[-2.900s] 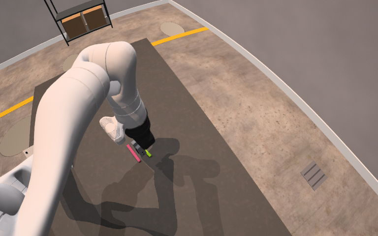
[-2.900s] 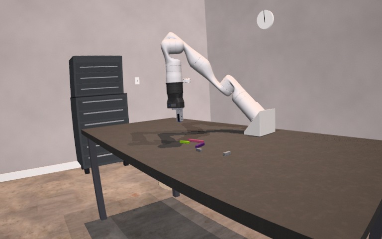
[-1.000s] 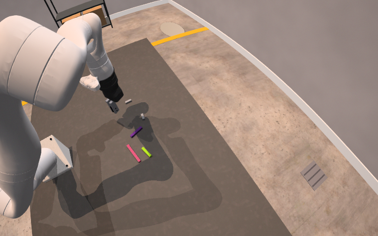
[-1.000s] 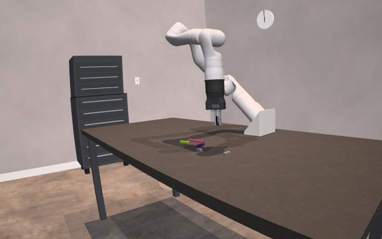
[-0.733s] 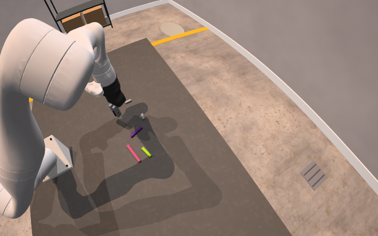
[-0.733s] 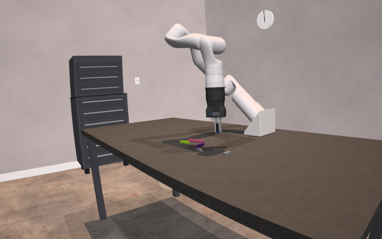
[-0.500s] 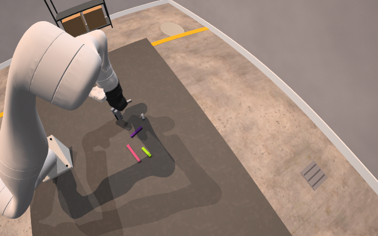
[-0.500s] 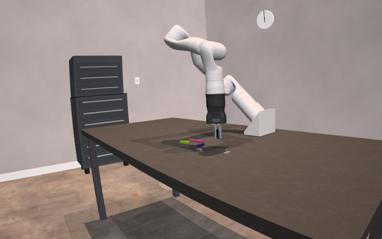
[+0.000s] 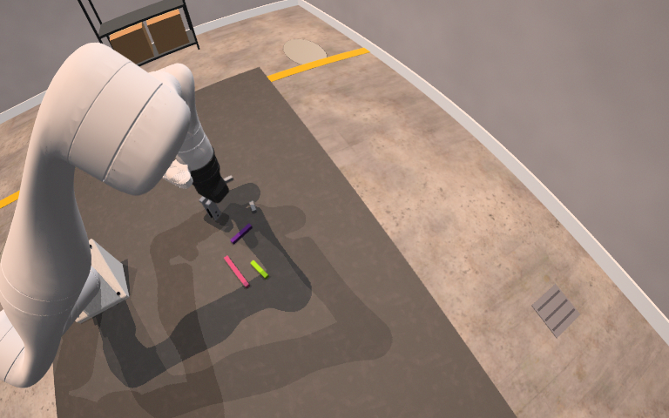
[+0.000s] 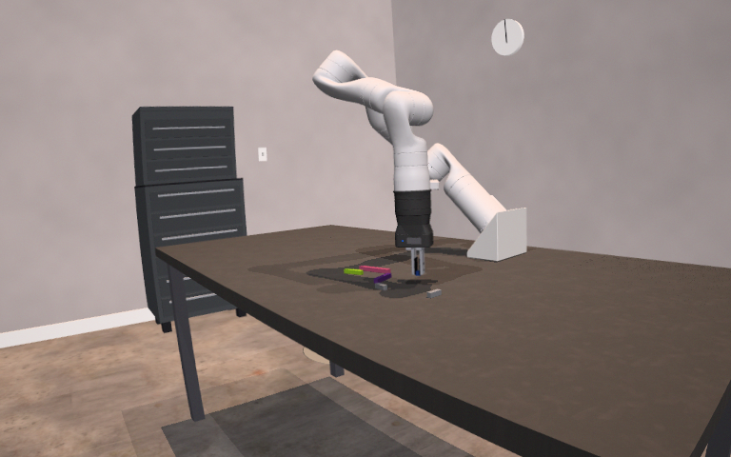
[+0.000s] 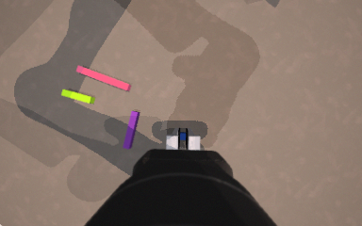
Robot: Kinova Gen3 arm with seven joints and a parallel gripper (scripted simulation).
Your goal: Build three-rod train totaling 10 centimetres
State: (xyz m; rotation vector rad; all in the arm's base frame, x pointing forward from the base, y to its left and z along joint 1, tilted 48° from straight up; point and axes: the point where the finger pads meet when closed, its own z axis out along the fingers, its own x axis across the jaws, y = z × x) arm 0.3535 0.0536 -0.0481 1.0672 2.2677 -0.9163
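Observation:
My gripper (image 9: 212,211) points straight down, just above the table, and is shut on a small blue rod (image 11: 183,137) that shows between the fingertips in the wrist view. In the exterior view the gripper (image 10: 417,271) hangs close beside the purple rod (image 10: 382,278). The purple rod (image 9: 240,233) lies flat, a short way from the fingers. A pink rod (image 9: 236,271) and a lime rod (image 9: 259,269) lie side by side beyond it, apart from each other. Two short grey rods (image 9: 227,178) (image 9: 252,206) lie apart on the table near the gripper.
The arm's white base mount (image 9: 105,283) stands on the table behind the rods. A dark drawer cabinet (image 10: 186,209) stands off the table's far side. The table's front edge (image 10: 345,355) runs well clear of the rods.

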